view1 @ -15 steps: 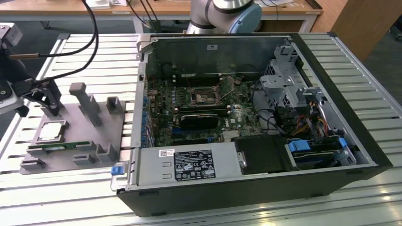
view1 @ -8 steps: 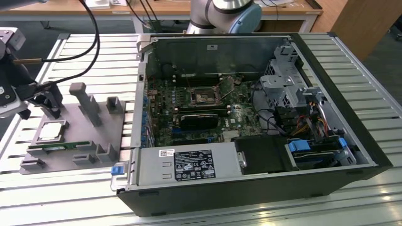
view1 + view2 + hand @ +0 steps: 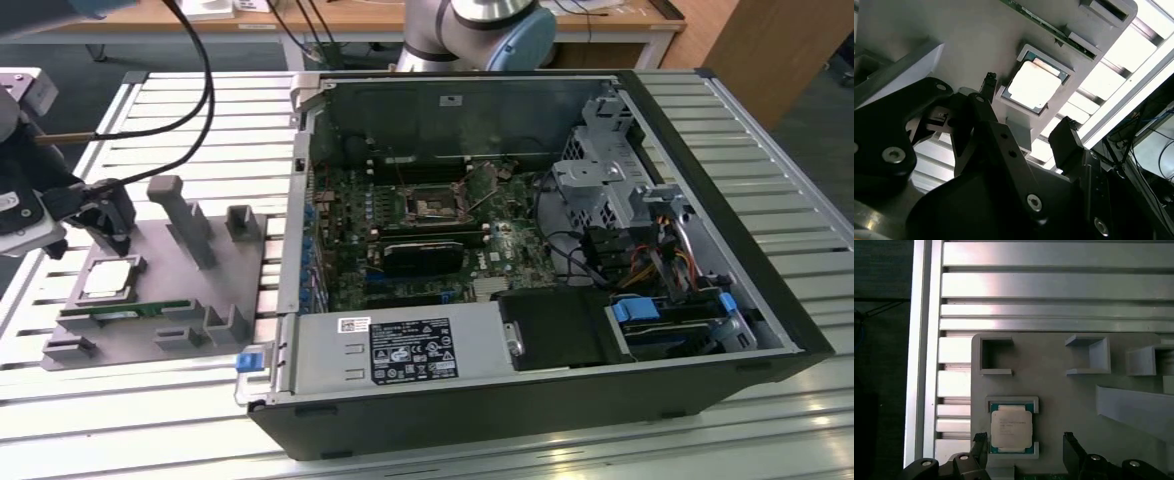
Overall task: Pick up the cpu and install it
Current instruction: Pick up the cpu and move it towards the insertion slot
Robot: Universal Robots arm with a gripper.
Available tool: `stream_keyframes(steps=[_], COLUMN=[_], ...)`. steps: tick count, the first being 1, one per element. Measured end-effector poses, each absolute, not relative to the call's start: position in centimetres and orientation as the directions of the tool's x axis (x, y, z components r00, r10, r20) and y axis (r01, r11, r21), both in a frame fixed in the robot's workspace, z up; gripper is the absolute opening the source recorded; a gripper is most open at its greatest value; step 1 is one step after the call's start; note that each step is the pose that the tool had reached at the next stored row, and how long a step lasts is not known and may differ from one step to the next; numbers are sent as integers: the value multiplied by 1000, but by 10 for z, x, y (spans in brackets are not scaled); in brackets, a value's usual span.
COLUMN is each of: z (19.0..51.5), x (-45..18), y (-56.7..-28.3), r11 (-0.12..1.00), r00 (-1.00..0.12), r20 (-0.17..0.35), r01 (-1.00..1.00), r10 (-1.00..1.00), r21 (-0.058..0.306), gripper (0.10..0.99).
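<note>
Cpu point(image 3: 1010, 429) flat in tray point(image 3: 1054, 385), metal top up, end effector point(image 3: 1025, 440) spread above

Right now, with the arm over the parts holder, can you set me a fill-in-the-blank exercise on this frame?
1. The cpu lies on the grey holder, at the exterior view's ____ of the computer case.
2. The gripper hangs over the cpu with its jaws ____, holding nothing.
3. The long memory stick on the holder is ____ in colour.
Missing words: left; open; green.
</note>
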State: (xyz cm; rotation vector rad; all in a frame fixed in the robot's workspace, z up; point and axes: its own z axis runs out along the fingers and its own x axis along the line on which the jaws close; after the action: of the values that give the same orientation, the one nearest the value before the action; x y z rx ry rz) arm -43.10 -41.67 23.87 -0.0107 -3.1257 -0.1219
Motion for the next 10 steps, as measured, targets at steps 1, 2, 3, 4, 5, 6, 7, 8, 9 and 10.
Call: stream_keyframes(steps=[1, 2, 3, 4, 5, 6, 7, 8, 9, 10], z=[238, 237, 236, 235, 234, 234, 233, 232, 231, 231], x=[-431, -431, -431, -431, -431, -431, -431, -431, -431, -431], y=[-417, -417, -417, -417, -417, -417, -417, -417, -417, -417], r11=[997, 997, 997, 997, 997, 997, 997, 997, 997, 997], r00=[-1000, -1000, -1000, -1000, -1000, -1000, -1000, -1000, -1000, -1000], r20=[14, 14, 15, 16, 16, 17, 17, 18, 18, 18], r01=[7, 7, 7, 7, 7, 8, 8, 8, 8, 8], r10=[6, 6, 6, 6, 6, 6, 6, 6, 6, 6], r21=[78, 79, 79, 80, 81, 81, 82, 82, 82, 82], gripper=[706, 706, 706, 706, 706, 706, 706, 706, 706, 706])
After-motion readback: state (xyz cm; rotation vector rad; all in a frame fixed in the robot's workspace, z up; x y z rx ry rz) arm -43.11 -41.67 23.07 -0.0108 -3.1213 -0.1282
